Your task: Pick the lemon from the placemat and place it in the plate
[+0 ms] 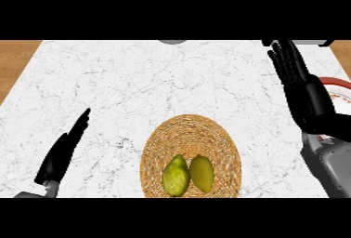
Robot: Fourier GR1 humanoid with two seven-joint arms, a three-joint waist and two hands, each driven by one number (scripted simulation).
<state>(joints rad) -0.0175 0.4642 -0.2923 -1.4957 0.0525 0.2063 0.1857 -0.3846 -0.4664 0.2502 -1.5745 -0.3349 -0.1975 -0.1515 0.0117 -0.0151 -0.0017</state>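
Pick step not begun — lemon (201,173) lay on placemat (192,132), near-centre, touching a pear-like fruit (175,176) on its left; right hand (293,60), fingers straight & empty, hung far right by plate (341,87) — nxt move: reach near-left to lemon.

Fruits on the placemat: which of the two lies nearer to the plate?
The oval yellower fruit on the right; the greener narrow-topped fruit lies left of it.

overall: bright, even, diffuse light
counter (137,83): white marble, lit evenly across its width
lemon (201,173): soft shading on its lower side, thin shadow on the placemat (198,132)
right hand (305,93): black, dull grey highlights along its length
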